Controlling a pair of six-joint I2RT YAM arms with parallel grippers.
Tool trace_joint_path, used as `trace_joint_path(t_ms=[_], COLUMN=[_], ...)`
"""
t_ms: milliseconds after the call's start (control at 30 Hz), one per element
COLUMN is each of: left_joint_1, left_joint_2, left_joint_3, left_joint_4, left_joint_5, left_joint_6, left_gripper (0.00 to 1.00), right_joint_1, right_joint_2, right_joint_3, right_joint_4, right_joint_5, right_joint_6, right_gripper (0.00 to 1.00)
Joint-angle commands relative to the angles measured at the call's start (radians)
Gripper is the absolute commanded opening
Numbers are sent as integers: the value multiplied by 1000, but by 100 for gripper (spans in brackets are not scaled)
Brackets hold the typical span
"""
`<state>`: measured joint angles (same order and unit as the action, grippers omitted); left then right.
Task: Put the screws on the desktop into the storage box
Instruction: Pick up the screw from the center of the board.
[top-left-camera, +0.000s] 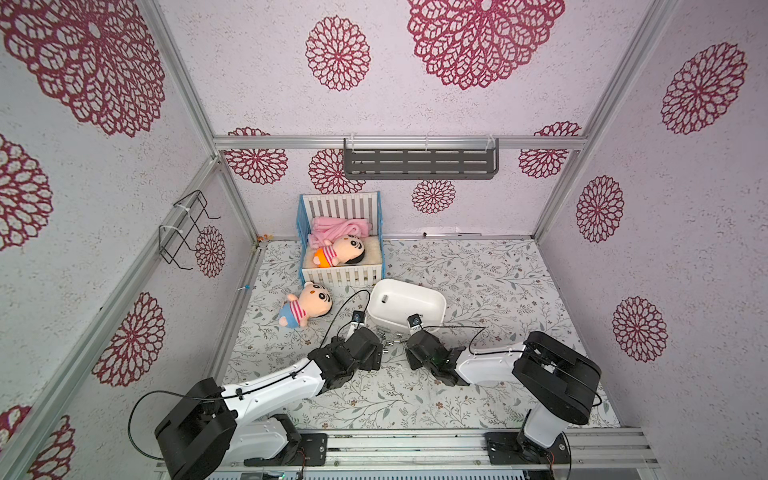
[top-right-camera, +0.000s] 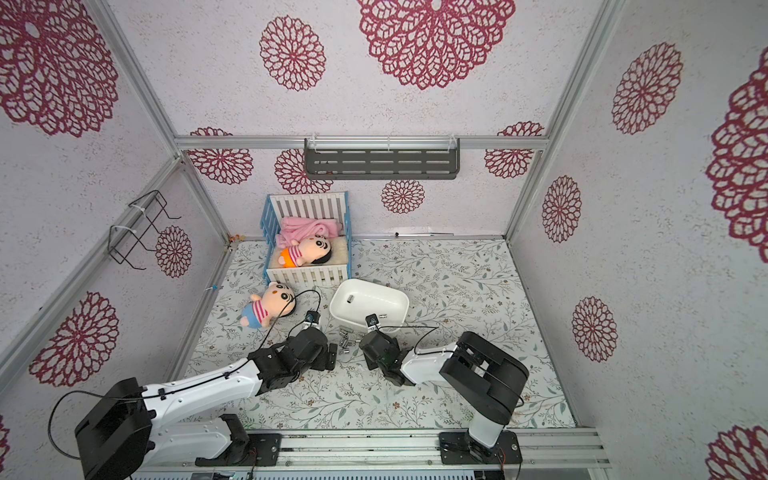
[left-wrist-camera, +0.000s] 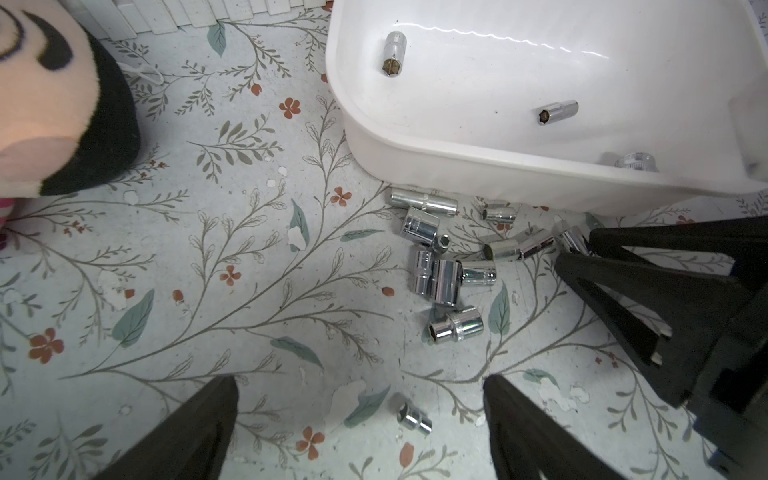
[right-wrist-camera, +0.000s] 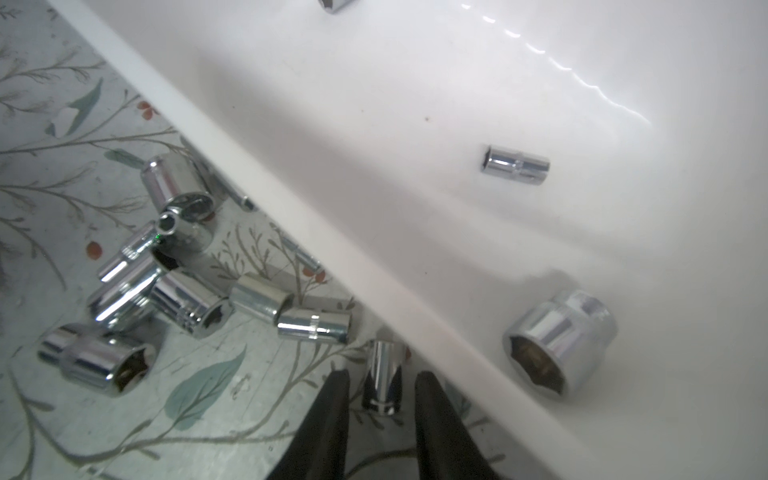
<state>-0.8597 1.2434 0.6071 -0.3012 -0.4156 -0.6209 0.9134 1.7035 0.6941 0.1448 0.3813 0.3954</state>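
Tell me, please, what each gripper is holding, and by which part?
Nothing is held. The right gripper flanks a screw on the desktop, gaps showing; the left gripper is open, empty.

I count three shiny silver metal cylindrical screws (left-wrist-camera: 392, 54) inside my one white rounded plastic storage box (left-wrist-camera: 457, 166), roughly eleven more on the leaf-printed desktop (left-wrist-camera: 166, 249), two striped-shirt plush dolls (top-left-camera: 309, 303), and one white-slatted blue toy crib (top-left-camera: 340, 276).

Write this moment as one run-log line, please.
left gripper: open, hovering | right gripper: straddling a screw on desktop, unclamped | storage box: three screws inside
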Motion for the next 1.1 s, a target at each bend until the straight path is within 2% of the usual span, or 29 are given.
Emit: trace_joint_path(t_ms=[0,333,767,900,1067], left_joint_1=[-18,-24,-30,-32,-33], left_joint_2=[1,1,-12,-16,-31], left_joint_3=[24,25,22,20,16], left_joint_4=[-7,-8,-10,-9,-9], left_joint_5=[-22,-30,-36,-43,-53], left_joint_6=[5,7,12,13,15], left_gripper=[97,97,97,97,97], right_joint_1=[-16,-17,-12,20,54], right_joint_2=[31,15,-106,-173,-330], right_joint_3=[7,6,-67,-93,-148], right_joint_4=[-55,-66,-27,-15,18], right_joint_5=[16,-10,-64,-59,-61], right_joint_6=[5,-7,-8,-15,-21], right_gripper=[31,21,18,17,16])
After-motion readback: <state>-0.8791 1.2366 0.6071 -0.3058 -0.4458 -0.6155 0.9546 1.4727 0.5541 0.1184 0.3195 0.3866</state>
